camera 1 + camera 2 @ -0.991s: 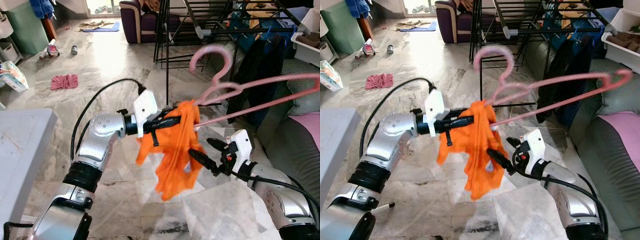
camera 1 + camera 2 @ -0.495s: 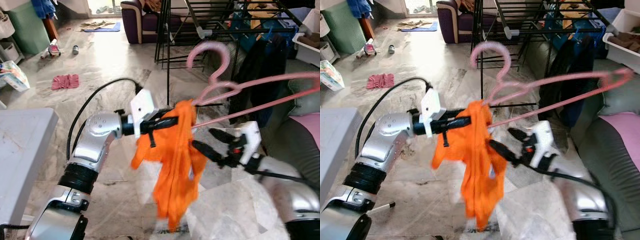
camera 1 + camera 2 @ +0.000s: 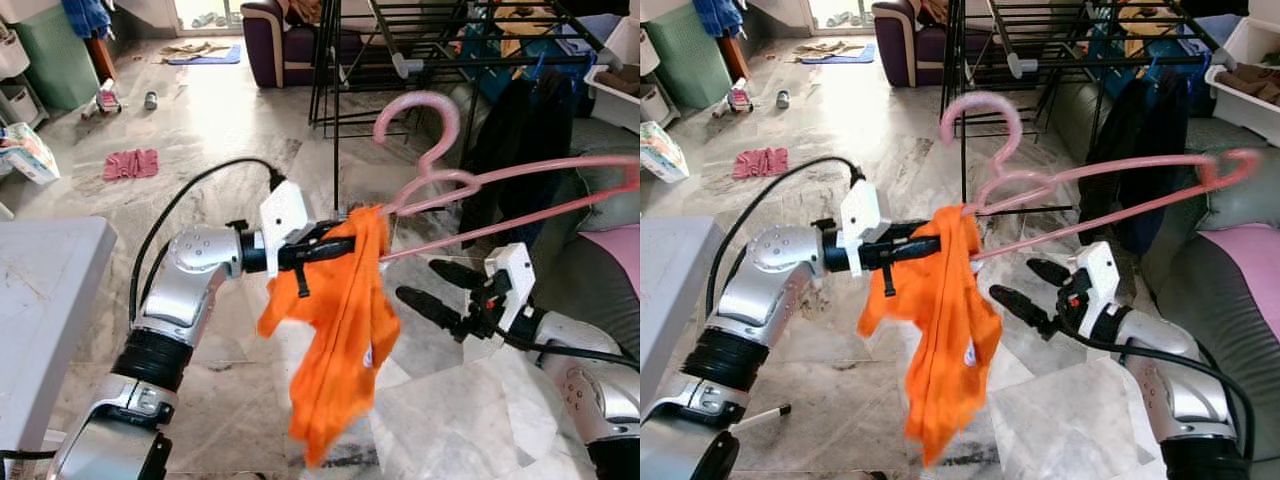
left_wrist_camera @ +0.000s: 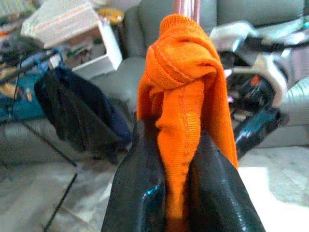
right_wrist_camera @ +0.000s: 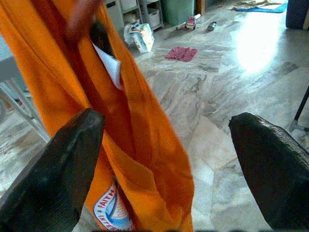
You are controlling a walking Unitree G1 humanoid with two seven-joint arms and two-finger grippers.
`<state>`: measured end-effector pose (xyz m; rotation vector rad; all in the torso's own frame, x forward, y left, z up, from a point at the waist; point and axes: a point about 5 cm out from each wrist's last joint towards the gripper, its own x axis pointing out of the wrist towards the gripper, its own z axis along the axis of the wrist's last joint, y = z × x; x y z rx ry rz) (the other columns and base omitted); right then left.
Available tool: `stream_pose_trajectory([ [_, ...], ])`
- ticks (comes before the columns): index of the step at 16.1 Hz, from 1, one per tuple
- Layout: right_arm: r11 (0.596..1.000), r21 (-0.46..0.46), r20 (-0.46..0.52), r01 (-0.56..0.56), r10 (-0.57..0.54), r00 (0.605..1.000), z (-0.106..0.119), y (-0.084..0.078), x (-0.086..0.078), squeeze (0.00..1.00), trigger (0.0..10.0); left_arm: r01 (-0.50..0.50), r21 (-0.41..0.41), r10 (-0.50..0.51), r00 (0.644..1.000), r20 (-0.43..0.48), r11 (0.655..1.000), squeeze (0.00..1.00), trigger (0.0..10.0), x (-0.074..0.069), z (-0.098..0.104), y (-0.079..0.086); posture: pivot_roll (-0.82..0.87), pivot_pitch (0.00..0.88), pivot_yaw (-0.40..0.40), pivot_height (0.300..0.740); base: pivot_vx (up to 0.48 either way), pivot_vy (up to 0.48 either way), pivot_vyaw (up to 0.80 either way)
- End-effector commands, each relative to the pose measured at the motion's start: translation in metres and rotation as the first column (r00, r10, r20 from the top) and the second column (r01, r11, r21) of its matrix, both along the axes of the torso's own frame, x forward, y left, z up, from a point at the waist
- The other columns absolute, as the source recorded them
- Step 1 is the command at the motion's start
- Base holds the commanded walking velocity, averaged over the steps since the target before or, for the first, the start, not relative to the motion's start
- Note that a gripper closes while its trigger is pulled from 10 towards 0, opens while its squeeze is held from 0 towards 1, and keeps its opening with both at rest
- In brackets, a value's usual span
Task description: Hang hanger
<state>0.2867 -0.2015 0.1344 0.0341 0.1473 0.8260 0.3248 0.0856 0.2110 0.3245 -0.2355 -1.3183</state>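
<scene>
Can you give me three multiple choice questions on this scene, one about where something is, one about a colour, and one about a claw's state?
1. Where does the orange garment hang?
A. from the end of the pink hanger
B. on the drying rack
C. on the floor

2. What colour is the small cloth lying on the floor far back?
A. blue
B. pink-red
C. yellow

3. How is the right claw?
A. shut on the hanger
B. shut on the garment
C. open, holding nothing

Answers: 1 A, the cloth drapes off the hanger's end, pinched by the left claw. 2 B, it reads pink-red against pale tiles. 3 C, its fingers stand spread beside the cloth.
</scene>
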Motion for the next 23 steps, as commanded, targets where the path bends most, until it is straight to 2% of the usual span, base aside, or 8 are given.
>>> stream_pose_trajectory([
  [1, 0.999, -0.045, -0.003, 0.013, -0.013, 1.0, -0.007, -0.001, 0.001, 0.0, 10.0, 0.064, -0.016, -0.063, 0.997, 0.039, 0.998, 0.0, 0.0, -0.01, 0.015, -0.005, 0.0, 0.07, -0.007, 0.74, 0.0, 0.0, 0.0],
  [7, 0.995, -0.058, 0.073, 0.076, -0.072, 0.995, 0.001, -0.003, 0.012, 0.0, 10.0, 0.167, -0.047, -0.166, 0.986, 0.031, 0.985, 0.0, 0.0, -0.031, 0.032, -0.013, 0.01, 0.071, -0.012, 0.74, 0.0, 0.0, 0.0],
  [10, 0.994, -0.057, 0.087, 0.094, -0.089, 0.992, 0.002, -0.003, 0.014, 0.0, 10.0, 0.18, -0.046, -0.179, 0.984, 0.019, 0.983, 0.0, 0.0, -0.037, 0.03, -0.017, 0.01, 0.074, -0.012, 0.74, 0.0, 0.0, 0.0],
  [12, 0.996, -0.049, 0.089, 0.073, -0.068, 0.994, 0.0, 0.003, 0.014, 0.0, 10.0, 0.178, -0.04, -0.178, 0.984, 0.005, 0.983, 0.0, 0.0, -0.041, 0.027, -0.022, 0.01, 0.078, -0.011, 0.74, 0.0, 0.0, 0.0],
  [14, 0.999, -0.024, 0.078, 0.03, -0.028, 0.997, 0.001, 0.01, 0.012, 0.0, 10.0, 0.171, -0.04, -0.171, 0.985, 0.007, 0.984, 0.0, 0.0, -0.041, 0.025, -0.026, 0.01, 0.08, -0.012, 0.74, 0.0, 0.0, 0.0],
  [18, 0.989, 0.029, 0.019, -0.142, 0.142, 0.99, 0.006, 0.025, -0.002, 0.0, 10.0, 0.144, -0.025, -0.144, 0.99, 0.008, 0.989, 0.0, 0.0, -0.036, 0.018, -0.029, 0.0, 0.084, -0.009, 0.74, 0.0, 0.0, 0.0],
  [20, 0.985, 0.02, -0.007, -0.174, 0.174, 0.985, 0.003, 0.023, -0.006, 0.0, 10.0, 0.141, -0.023, -0.141, 0.99, 0.002, 0.99, 0.0, 0.0, -0.036, 0.017, -0.028, 0.01, 0.086, -0.008, 0.74, 0.0, 0.0, 0.0],
  [23, 0.99, -0.039, -0.024, -0.133, 0.132, 0.991, 0.0, 0.008, -0.007, 0.0, 10.0, 0.075, 0.059, -0.075, 0.997, 0.004, 0.995, 0.0, 0.0, -0.024, 0.001, -0.01, 0.0, 0.089, -0.01, 0.74, 0.0, 0.0, 0.0],
])
